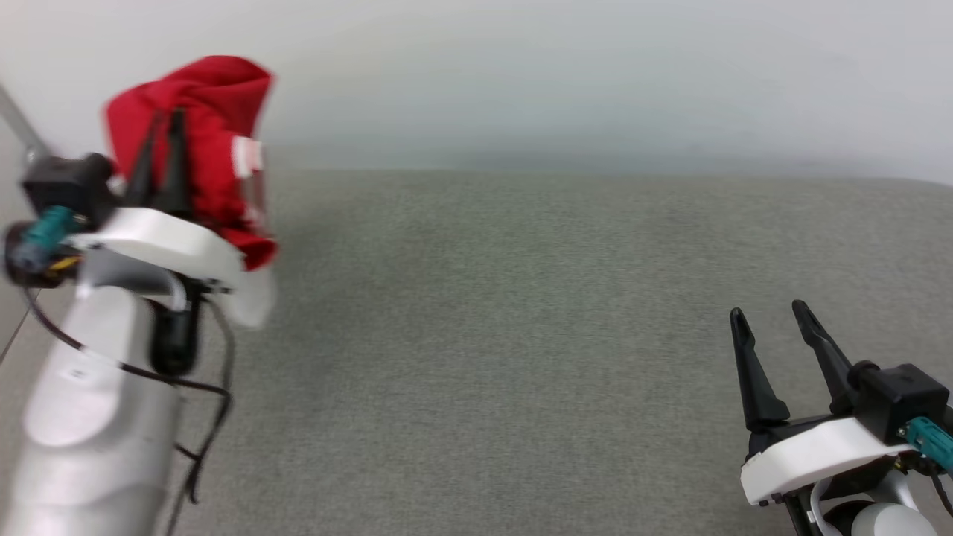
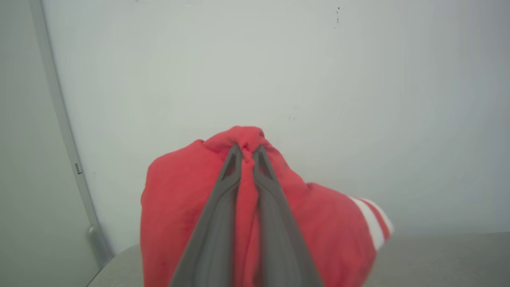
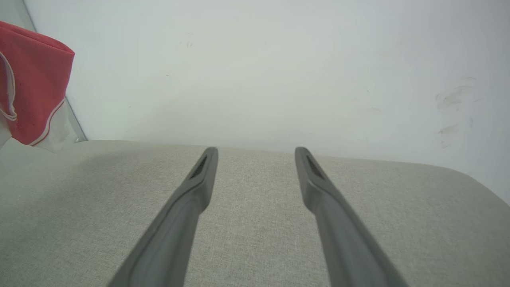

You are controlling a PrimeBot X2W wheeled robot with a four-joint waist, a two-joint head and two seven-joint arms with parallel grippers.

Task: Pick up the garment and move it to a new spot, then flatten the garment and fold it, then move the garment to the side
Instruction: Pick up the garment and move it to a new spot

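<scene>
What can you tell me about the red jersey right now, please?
The red jersey is thin, soft fabric, bunched and draped over the shut left claw, which pinches a fold at its top. A red-and-white striped trim and a white sleeve hang at its side. It appears lifted off the gray upholstered surface, near the pale wall.

Head camera: I look forward and down across the grey woven-fabric table to the pale wall. Left wrist camera close behind the bunched red jersey; right wrist, well above the table, shares it.
</scene>
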